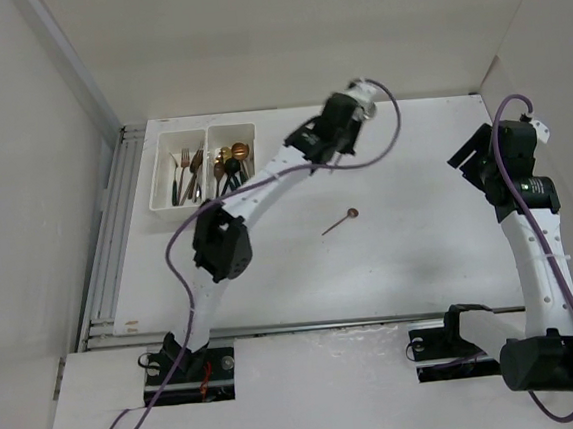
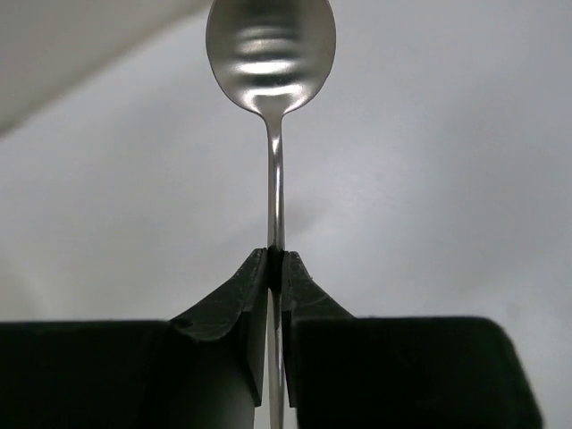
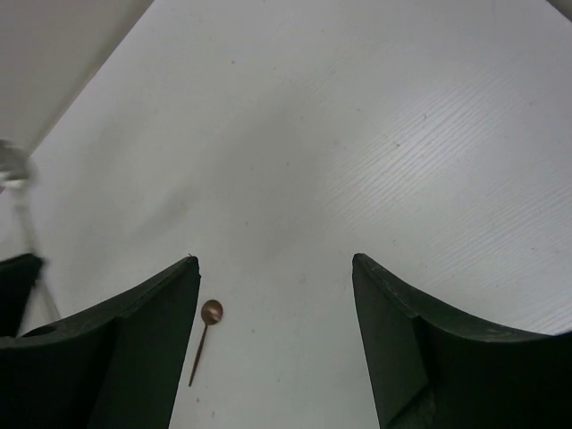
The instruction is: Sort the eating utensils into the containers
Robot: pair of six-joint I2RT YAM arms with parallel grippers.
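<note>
One silver spoon (image 2: 271,54) held, one copper spoon (image 1: 339,223) loose, two joined white trays (image 1: 158,170).
The left claw (image 2: 275,259) is clamped on the silver spoon's handle, right of the trays; the copper spoon lies on the table (image 1: 420,243), also right of them. The right claw (image 3: 275,259) gapes wide, empty.

No writing, label, brand, number or sign can be read in any of the views.
</note>
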